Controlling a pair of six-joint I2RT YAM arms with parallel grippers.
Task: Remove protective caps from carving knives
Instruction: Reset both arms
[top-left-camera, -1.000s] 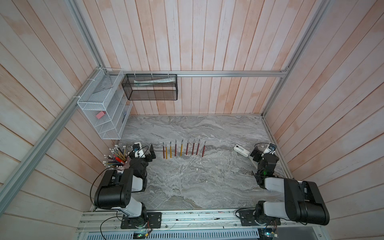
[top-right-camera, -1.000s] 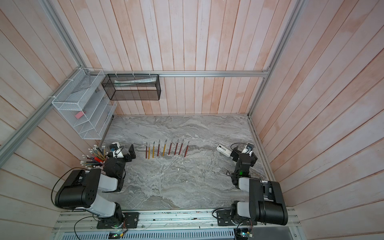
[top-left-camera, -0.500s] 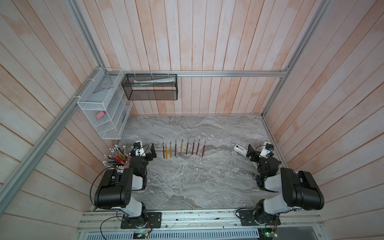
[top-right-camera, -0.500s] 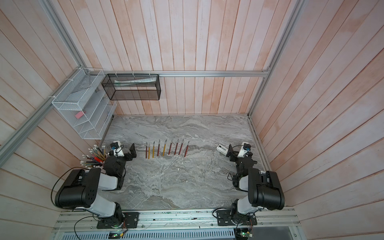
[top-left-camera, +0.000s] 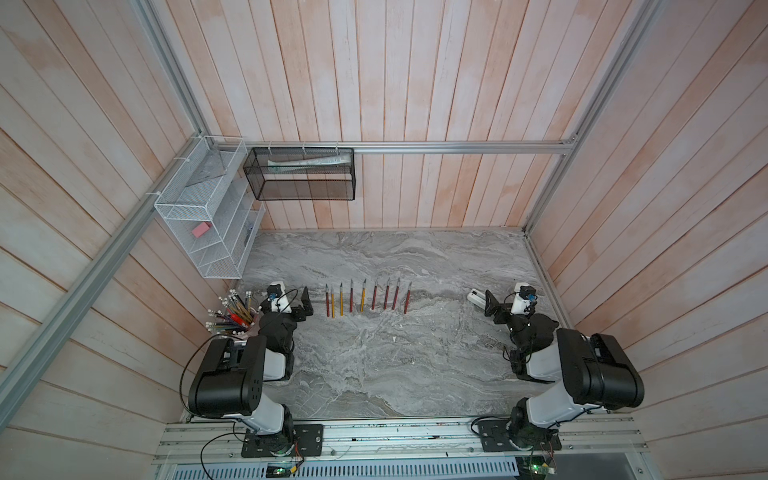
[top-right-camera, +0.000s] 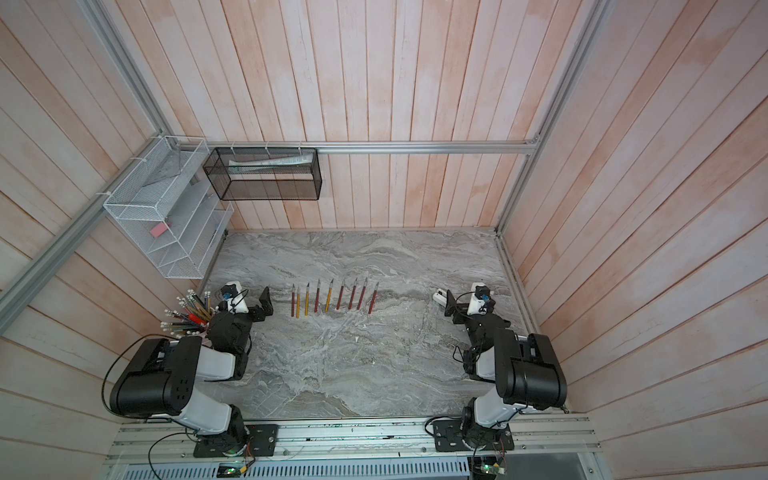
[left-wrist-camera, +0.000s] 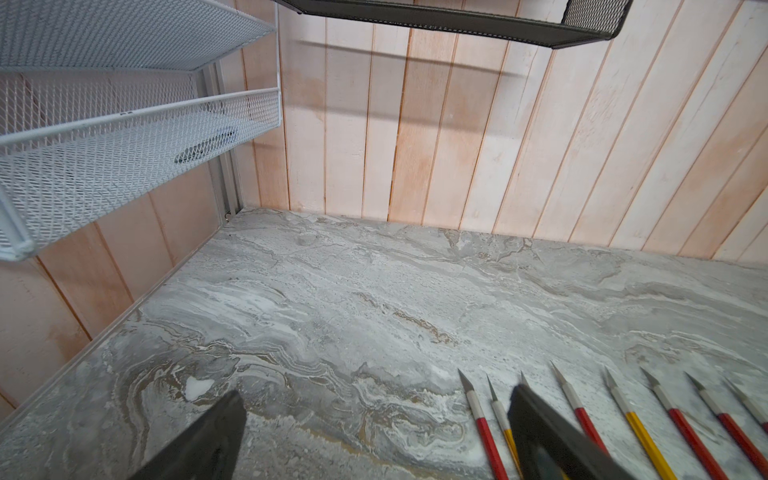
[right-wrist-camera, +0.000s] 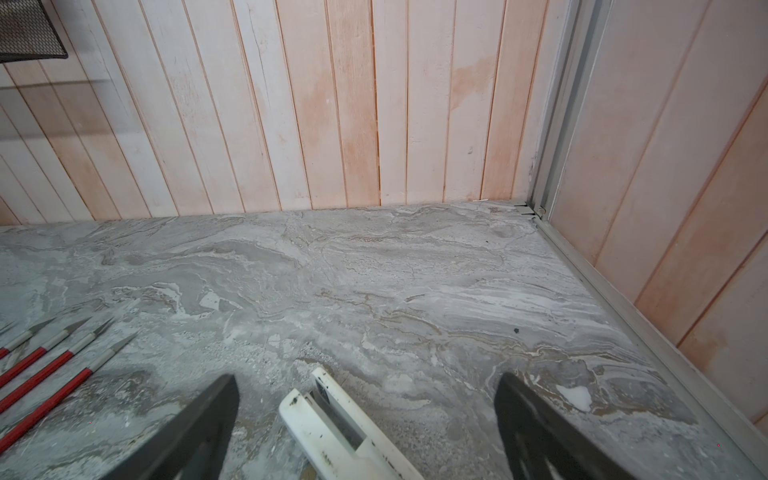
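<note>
Although neither pincer has hold of anything, nine carving knives (top-left-camera: 363, 300) lie ready in a row on the table (top-left-camera: 374, 365), side by side, with their grey tips toward the back wall.

Left pincer (left-wrist-camera: 376, 395): spread wide, empty, just beside the row's end.

Right pincer (right-wrist-camera: 365, 378): spread wide, empty, well apart from the row. A white plastic piece (right-wrist-camera: 332, 419) lies on the table by its jaws.

Protective caps: none on any tip.

Judgement: the knives look light, stiff and thin, and are likely to roll on the smooth stone. Grip mid-handle on the coloured section, clear of the blade.
</note>
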